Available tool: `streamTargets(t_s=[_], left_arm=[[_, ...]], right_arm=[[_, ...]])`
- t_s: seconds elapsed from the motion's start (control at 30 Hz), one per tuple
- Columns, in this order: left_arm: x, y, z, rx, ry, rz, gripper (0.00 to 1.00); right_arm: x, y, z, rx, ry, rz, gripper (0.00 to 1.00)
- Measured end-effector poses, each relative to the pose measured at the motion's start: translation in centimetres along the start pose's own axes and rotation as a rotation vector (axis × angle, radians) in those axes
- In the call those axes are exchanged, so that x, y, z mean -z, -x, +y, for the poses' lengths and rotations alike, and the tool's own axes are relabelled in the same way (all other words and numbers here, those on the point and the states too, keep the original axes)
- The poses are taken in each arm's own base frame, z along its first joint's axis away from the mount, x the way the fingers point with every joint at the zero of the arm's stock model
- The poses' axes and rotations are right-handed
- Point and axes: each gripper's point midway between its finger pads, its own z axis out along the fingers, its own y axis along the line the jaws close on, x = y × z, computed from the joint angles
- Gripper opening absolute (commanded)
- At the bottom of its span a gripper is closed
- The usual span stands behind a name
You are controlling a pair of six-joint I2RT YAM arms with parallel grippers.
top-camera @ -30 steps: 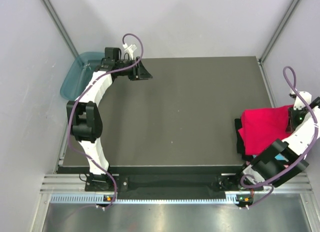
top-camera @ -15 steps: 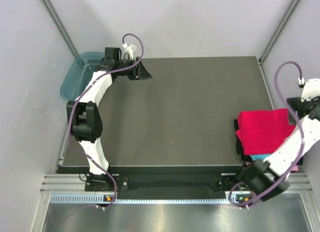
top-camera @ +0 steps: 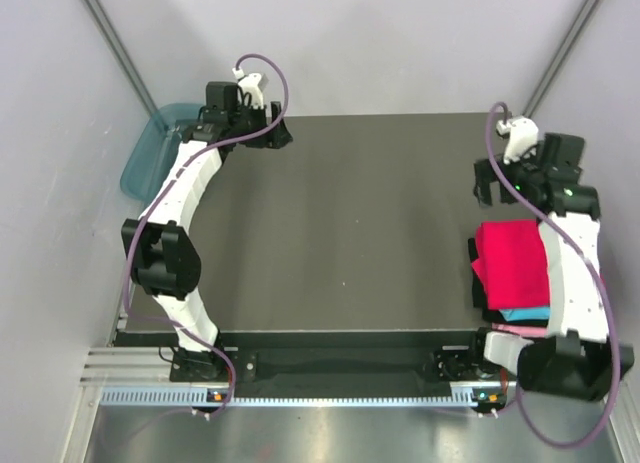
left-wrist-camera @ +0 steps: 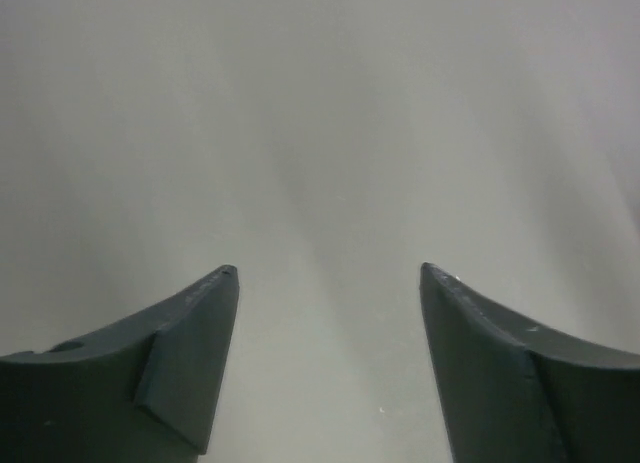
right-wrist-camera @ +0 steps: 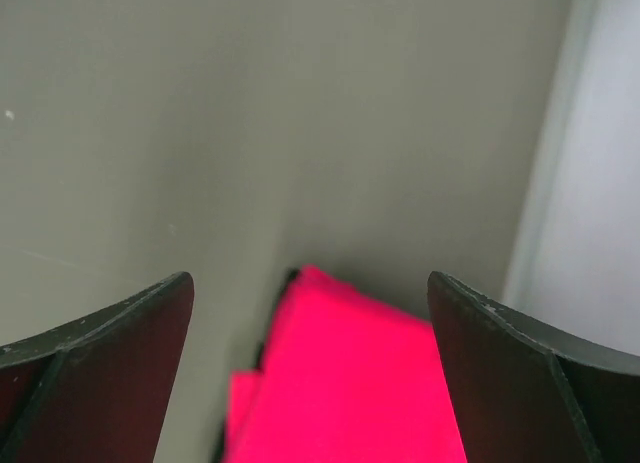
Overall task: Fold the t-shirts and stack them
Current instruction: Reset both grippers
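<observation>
Now | left gripper: fingers spread wide, holding nothing, over table far-left corner | right gripper: spread wide, holding nothing, just beyond red t-shirt | red folded atop cyan t-shirt, table's right edge
</observation>
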Motion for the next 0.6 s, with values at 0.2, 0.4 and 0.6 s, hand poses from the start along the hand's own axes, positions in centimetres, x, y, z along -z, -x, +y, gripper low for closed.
streamTargets(t_s=[0.2,0.4,0.6], left_arm=[[0.8,1.9,1.6,0.022,0.115,-0.074,0.99],[-0.7,1.2,3.5,0.073,0.19,-0.071,0.99],[-3.6,-0.8,6.0,0.052,0.268,-0.022,0.99]], right_arm=[[-7.3,2.1,2.2,-0.121,0.107,0.038,1.0],[-12.7,9.0,3.3,-0.126,0.108,-0.079,1.0],[-17.1,9.8,8.0,-0.086,0.081,-0.074,1.0]])
